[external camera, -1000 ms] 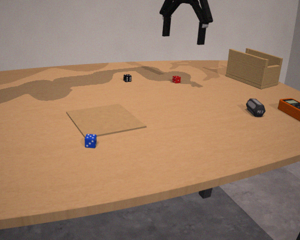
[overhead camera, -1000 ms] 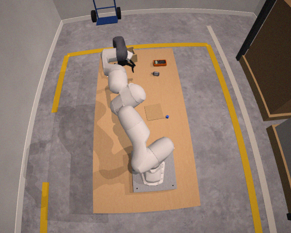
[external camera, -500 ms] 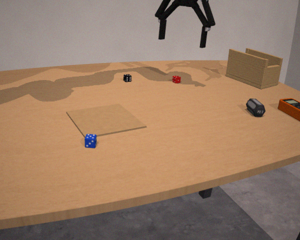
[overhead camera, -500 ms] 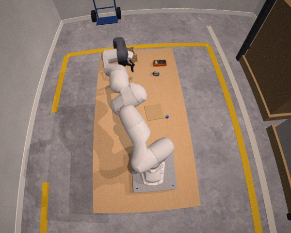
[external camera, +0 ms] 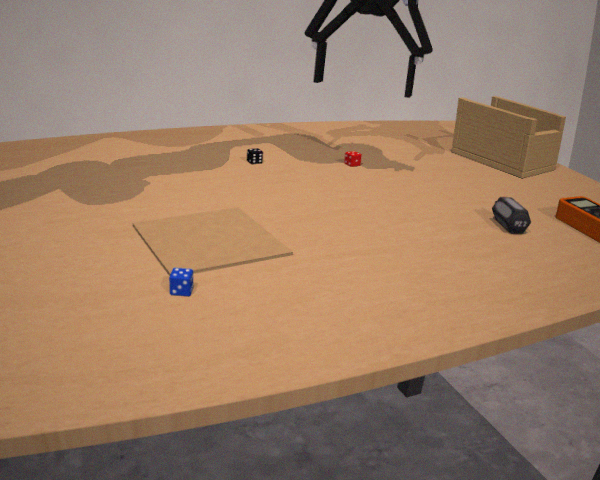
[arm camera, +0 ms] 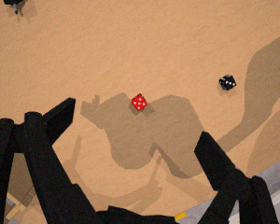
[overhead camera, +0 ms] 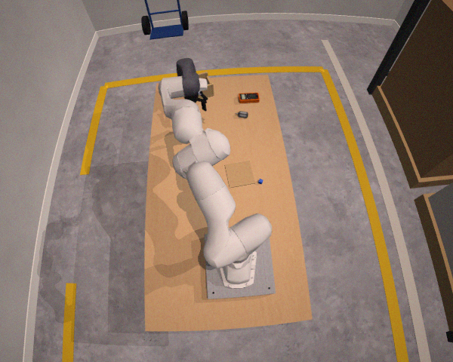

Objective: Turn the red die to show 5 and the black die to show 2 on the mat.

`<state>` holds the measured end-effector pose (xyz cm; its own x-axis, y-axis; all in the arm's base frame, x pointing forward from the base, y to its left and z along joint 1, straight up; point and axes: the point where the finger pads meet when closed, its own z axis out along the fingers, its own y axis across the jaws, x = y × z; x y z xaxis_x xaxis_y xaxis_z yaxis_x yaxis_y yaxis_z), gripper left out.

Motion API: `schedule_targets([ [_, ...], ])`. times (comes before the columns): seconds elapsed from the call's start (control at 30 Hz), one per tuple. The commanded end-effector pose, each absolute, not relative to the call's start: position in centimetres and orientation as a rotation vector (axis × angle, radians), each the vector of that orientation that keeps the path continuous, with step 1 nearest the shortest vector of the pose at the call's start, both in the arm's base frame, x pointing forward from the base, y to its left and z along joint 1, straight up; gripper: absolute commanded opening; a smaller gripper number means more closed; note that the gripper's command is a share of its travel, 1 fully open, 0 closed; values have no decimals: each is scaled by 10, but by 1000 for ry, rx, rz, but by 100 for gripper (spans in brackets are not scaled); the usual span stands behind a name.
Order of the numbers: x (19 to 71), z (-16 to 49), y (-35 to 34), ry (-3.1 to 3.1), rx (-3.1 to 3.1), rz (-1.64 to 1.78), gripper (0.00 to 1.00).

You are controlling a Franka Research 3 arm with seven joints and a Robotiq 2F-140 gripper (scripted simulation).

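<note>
My gripper [overhead camera: 204, 105] [external camera: 363, 88] [arm camera: 137, 127] is wide open and empty, high above the table. The red die [external camera: 352, 158] [arm camera: 139, 102] lies on the table below it, between the fingertips in the wrist view; its top seems to show 5. The black die [external camera: 254, 156] [arm camera: 228, 82] lies apart from it, with 3 seemingly on top and 6 on a side. Both are hidden by the arm in the top view. The blue die [overhead camera: 260, 181] [external camera: 181, 282] sits flat beside a corner of the thin mat [overhead camera: 240, 173] [external camera: 212, 240], showing 5 on top.
A wooden holder [overhead camera: 208, 90] [external camera: 491, 136] stands at the far end. A dark bit case [overhead camera: 242, 114] [external camera: 511, 214] and an orange multimeter [overhead camera: 248, 97] [external camera: 590, 222] lie near it. The arm reaches along the table past the mat's left side in the top view.
</note>
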<state>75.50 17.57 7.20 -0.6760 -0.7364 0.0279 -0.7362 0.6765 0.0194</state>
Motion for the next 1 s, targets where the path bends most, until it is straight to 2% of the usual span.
schedule_targets([
  [0.0,756,71,172,-2737,1498,-8,100],
  [0.97,754,62,170,-2304,2099,-19,100],
])
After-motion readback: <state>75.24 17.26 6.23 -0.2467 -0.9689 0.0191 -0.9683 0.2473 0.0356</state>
